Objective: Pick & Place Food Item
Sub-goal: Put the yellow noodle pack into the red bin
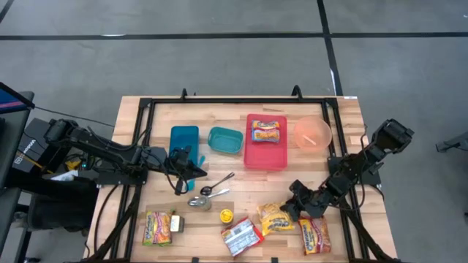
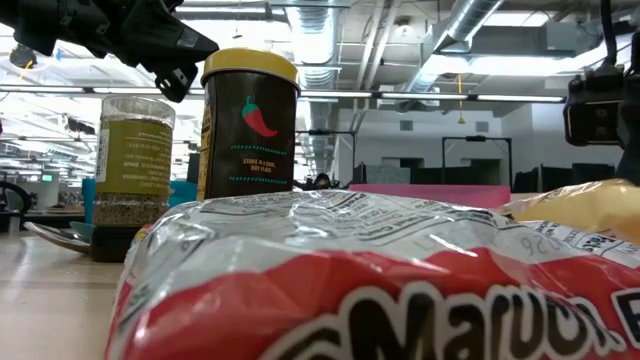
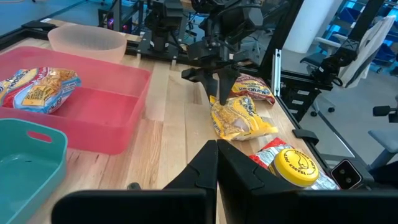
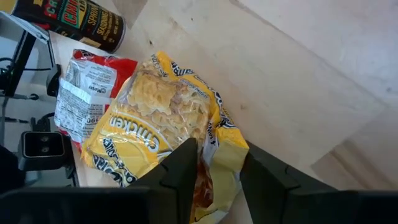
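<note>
Two arms work over a wooden table strewn with food packets. The right gripper is down at the near right part of the table, its fingers part open around the edge of a yellow noodle packet, which lies flat on the wood between a red-and-white packet and another noodle packet. The wrist view shows the yellow wrapper crumpled up between the two dark fingers, but they have not yet closed on the packet. The left gripper hangs above the middle left of the table, clenched shut with nothing in it, near two spoons and a spice jar. Farther back, a red tray holds one noodle packet; beside it stand a teal bin, a blue container and a pink bowl. A yellow-lidded jar lies near the red-and-white packet.
</note>
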You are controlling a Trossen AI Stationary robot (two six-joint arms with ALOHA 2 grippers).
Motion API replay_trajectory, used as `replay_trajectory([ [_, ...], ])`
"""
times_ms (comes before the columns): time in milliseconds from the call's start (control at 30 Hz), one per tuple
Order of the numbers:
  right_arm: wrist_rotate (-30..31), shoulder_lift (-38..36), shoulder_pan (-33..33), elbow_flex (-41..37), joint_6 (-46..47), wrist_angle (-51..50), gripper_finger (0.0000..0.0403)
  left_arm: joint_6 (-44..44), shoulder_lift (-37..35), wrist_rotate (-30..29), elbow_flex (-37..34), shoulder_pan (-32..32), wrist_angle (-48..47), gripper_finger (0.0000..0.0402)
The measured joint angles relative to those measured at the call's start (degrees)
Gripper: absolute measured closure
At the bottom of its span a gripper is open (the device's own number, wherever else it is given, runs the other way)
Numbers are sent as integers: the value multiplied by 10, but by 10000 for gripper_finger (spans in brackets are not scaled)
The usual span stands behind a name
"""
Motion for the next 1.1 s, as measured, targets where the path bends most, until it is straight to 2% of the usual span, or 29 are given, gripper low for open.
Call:
replay_trajectory([
  [133,0,0,-11,4,-18,-1,298,0,0,-2,0,0,0,401],
  [500,1,0,-39,6,-52,3,346,0,0,-2,0,0,0,402],
  [1100,15,0,-81,6,-136,23,350,0,0,-1,0,0,0,401],
])
